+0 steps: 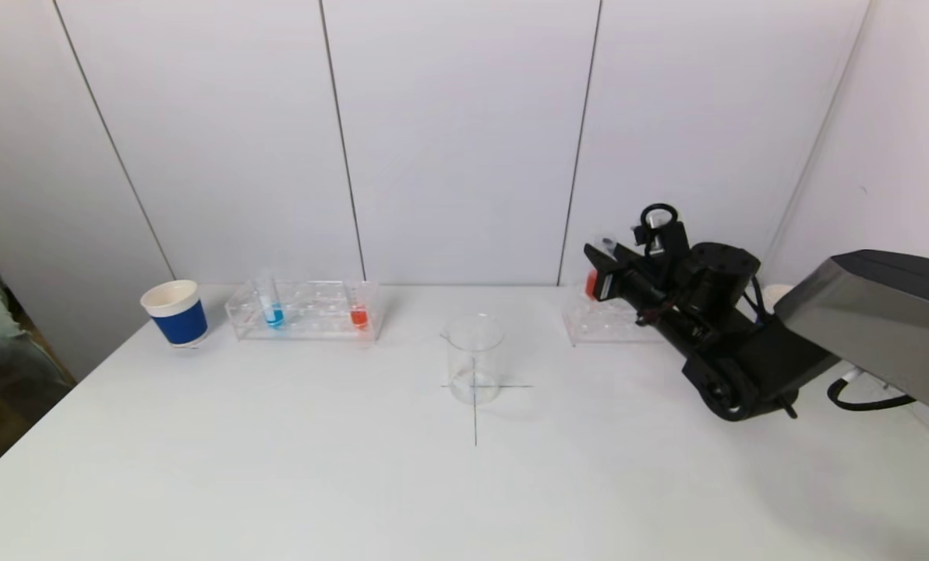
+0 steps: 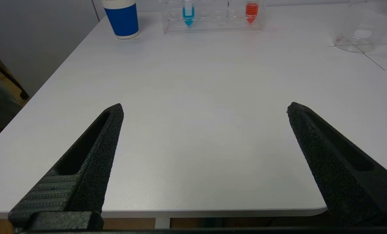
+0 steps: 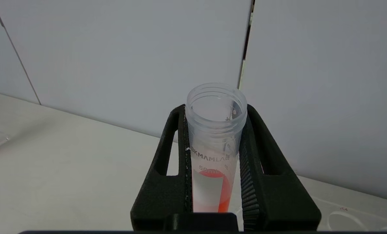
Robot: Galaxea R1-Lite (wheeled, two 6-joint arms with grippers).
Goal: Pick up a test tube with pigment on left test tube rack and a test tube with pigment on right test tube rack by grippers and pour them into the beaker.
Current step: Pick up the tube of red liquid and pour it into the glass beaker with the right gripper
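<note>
My right gripper is shut on a clear test tube with red pigment, held just above the right clear rack at the back right; the tube's open mouth points up and toward the wrist camera. The empty glass beaker stands at the table's middle on a drawn cross. The left clear rack holds a blue-pigment tube and a red-pigment tube. My left gripper is open and empty over the table's near edge, far from the left rack; it does not show in the head view.
A blue and white paper cup stands left of the left rack, near the table's left edge. The wall runs close behind both racks. The beaker also shows in the left wrist view.
</note>
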